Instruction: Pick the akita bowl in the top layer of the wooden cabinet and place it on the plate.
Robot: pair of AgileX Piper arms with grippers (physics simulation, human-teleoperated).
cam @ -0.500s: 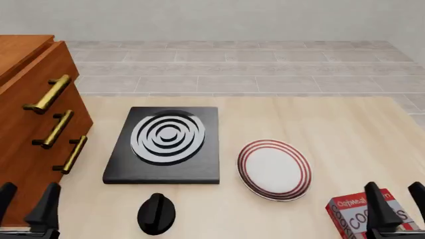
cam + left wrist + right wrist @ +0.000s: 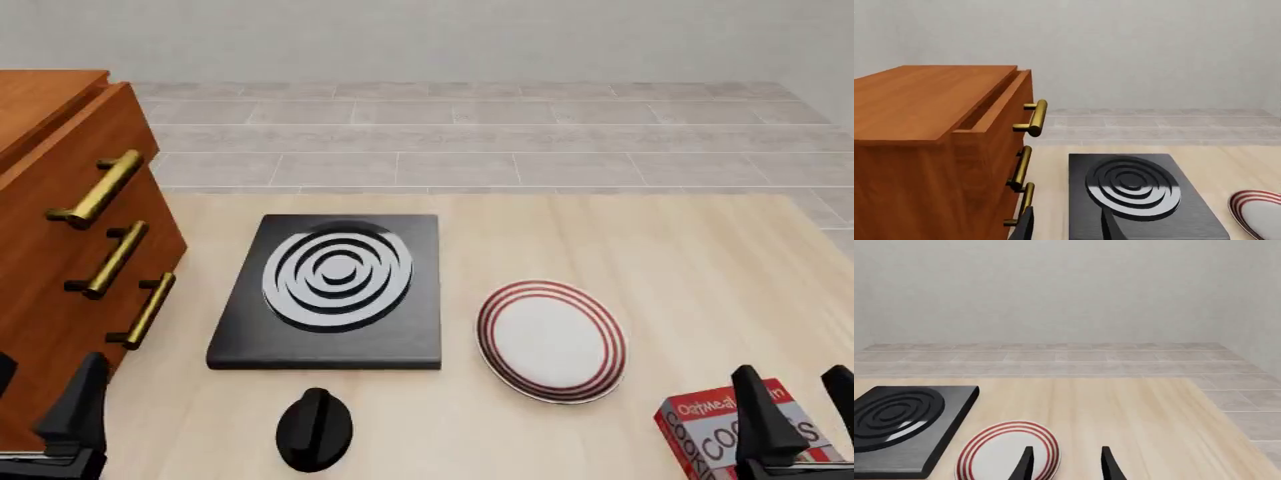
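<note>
The wooden cabinet (image 2: 60,250) (image 2: 927,150) stands at the table's left with three brass handles. Its top layer (image 2: 997,102) is out by a narrow gap, handle (image 2: 94,188) facing right. The akita bowl is hidden. The plate (image 2: 551,340) (image 2: 1007,451), white with red rings, lies flat right of centre. My left gripper (image 2: 38,405) (image 2: 1067,230) is open and empty near the cabinet's front corner, below the lowest handle. My right gripper (image 2: 798,410) (image 2: 1066,467) is open and empty at the front right, over a cookie box, with the plate ahead and to its left.
A black square slab with white spiral rings (image 2: 334,290) lies between cabinet and plate. A black knob-shaped object (image 2: 314,430) sits in front of the slab. A red cookie box (image 2: 721,440) lies at the front right under the right fingers. Tiled floor lies beyond the table's far edge.
</note>
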